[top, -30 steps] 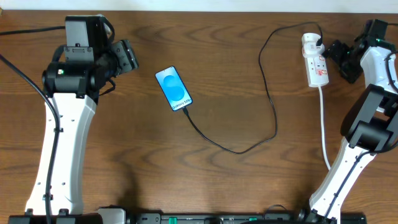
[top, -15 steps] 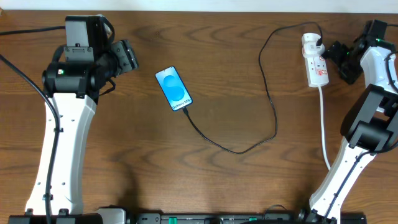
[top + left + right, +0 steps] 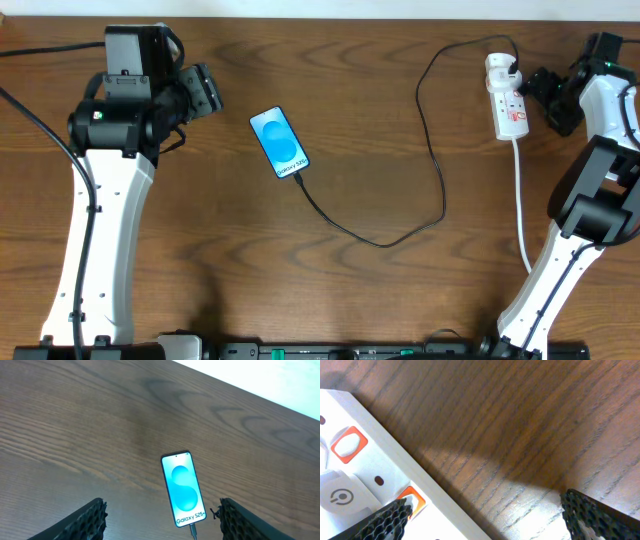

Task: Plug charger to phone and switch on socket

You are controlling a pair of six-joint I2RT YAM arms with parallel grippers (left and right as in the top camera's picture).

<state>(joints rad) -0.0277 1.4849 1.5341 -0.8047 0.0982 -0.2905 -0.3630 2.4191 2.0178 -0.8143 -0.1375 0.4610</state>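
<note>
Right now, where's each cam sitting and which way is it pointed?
Overhead: above the table, looking straight down; phone, charger, socket, left arm, right arm show.
Left wrist: looks down past the open left gripper at the phone.
Right wrist: close over the socket's switches, open right gripper at the edges.
Shared: overhead and left wrist both see the phone.

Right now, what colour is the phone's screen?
The phone glows blue-cyan, clearest in the left wrist view.
</note>
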